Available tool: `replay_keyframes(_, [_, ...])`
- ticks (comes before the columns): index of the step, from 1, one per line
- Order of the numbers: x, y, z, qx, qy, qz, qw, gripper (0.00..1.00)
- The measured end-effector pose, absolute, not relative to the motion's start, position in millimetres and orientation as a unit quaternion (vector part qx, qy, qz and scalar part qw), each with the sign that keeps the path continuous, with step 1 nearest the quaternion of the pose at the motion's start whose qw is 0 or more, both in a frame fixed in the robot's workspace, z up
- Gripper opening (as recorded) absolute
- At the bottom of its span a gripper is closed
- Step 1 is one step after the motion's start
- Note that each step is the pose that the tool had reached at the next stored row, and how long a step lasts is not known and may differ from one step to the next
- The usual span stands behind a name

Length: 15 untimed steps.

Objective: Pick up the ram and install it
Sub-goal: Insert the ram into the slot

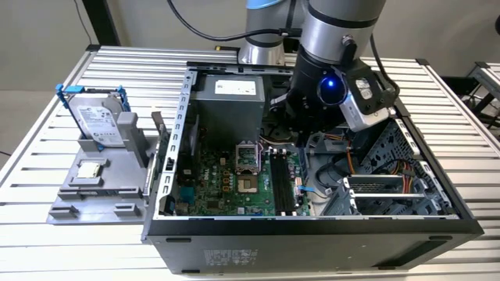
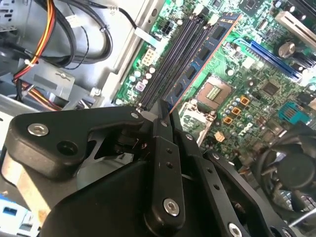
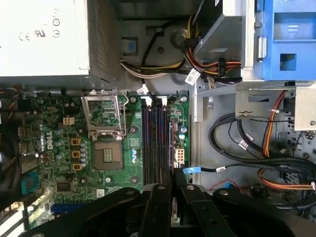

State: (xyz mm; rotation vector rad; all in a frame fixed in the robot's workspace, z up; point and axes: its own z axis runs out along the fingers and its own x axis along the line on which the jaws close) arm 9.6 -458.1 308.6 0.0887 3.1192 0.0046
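Note:
The ram (image 2: 200,61) is a blue stick with black chips. It stands on edge along the black memory slots (image 2: 168,64) of the green motherboard (image 2: 247,108), beside the empty processor socket (image 2: 215,91). My gripper (image 2: 163,109) is shut on the ram's middle, its black fingers (image 2: 159,148) pressed together. In the first wrist view the gripper (image 3: 171,174) sits at the end of the slots (image 3: 155,138), with the ram (image 3: 171,143) edge-on as a thin line. In the exterior view the gripper (image 1: 301,139) reaches down into the open computer case (image 1: 312,225). Whether the ram is seated I cannot tell.
A silver hard drive in a blue bracket (image 1: 98,120) and a small square processor chip (image 1: 88,170) rest on a grey stand (image 1: 102,202) on the exterior view's left. Inside the case are the power supply (image 1: 230,99), bundled cables (image 1: 336,172) and a drive cage (image 1: 383,187).

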Motion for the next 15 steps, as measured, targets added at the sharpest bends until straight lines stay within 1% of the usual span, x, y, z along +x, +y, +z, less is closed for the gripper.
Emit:
replay_keyframes(8, [9.7,-458.1,295.2,0.068,0.998,0.001,0.011,0.00])
replay_keyframes(15, [10.6,-457.2,282.5,0.067,0.998,0.001,0.011,0.00])
